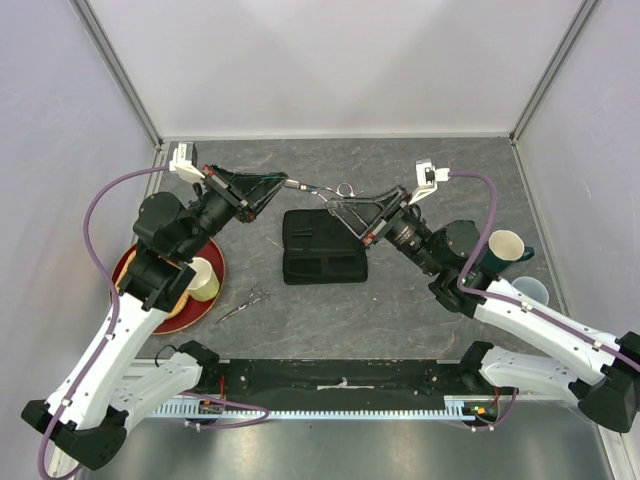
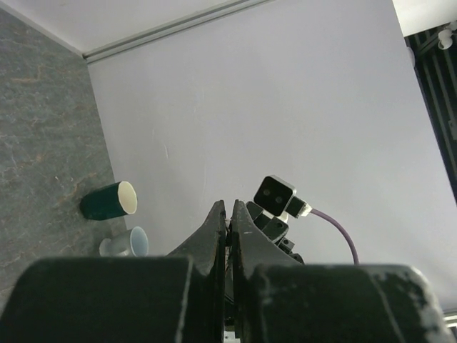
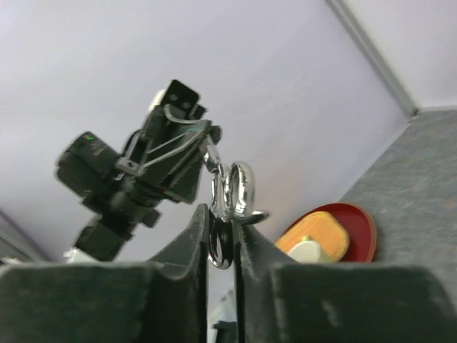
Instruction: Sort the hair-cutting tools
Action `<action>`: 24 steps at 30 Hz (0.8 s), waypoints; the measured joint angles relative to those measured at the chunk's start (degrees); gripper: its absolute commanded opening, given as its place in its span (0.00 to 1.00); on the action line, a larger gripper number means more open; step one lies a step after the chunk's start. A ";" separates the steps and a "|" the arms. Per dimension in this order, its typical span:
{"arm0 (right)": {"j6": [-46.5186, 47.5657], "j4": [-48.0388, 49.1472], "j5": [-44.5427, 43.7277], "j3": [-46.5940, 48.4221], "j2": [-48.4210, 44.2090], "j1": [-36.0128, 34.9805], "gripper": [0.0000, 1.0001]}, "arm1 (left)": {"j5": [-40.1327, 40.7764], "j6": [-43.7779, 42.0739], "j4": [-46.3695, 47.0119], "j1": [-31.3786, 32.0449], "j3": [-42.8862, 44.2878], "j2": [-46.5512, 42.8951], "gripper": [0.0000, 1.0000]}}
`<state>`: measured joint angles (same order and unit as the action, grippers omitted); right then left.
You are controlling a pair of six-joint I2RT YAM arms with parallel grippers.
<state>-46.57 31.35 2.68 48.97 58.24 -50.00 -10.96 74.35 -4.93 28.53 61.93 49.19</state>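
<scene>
One pair of silver scissors (image 1: 316, 187) hangs in the air above the far edge of the black case, held from both ends. My left gripper (image 1: 284, 183) is shut on the blade end. My right gripper (image 1: 336, 203) is shut on the finger loops (image 3: 241, 187). In the left wrist view the left gripper (image 2: 228, 209) has its jaws pressed together, with only a thin sliver between them. In the right wrist view the right gripper (image 3: 223, 214) clamps the lower loop. A second pair of scissors (image 1: 243, 304) lies on the table near the red plate. No comb shows.
A flat black case (image 1: 323, 247) lies mid-table. A red plate (image 1: 219, 270) at the left holds a wooden board and a pale yellow cup (image 1: 203, 280). A dark green cup (image 1: 505, 250) and a light blue cup (image 1: 530, 292) are at the right.
</scene>
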 measured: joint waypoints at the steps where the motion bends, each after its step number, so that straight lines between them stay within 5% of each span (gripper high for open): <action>1: -0.31 0.13 0.00 -0.09 0.07 0.11 0.04 | -0.09 0.04 0.28 -0.13 -0.17 0.00 0.05; 3: -2.03 0.92 0.13 -0.15 0.09 0.39 0.00 | -0.37 1.16 0.90 -0.37 -0.63 -0.07 0.12; 7: -2.89 1.20 0.17 -0.15 0.09 0.68 0.00 | 0.00 0.37 1.70 -0.55 -2.29 -0.79 0.71; 10: -2.80 -0.50 -0.28 -0.15 0.24 2.40 0.00 | 1.86 -2.49 0.09 -0.55 -4.50 -1.66 0.87; 24: 3.39 -18.21 5.84 -1.05 5.07 17.97 0.00 | 7.91 -16.46 -9.68 -0.57 -16.65 3.69 0.87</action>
<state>-43.18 13.15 8.51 47.92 63.31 -32.03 -3.05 57.89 -14.61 27.97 45.28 52.88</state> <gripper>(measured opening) 0.031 0.883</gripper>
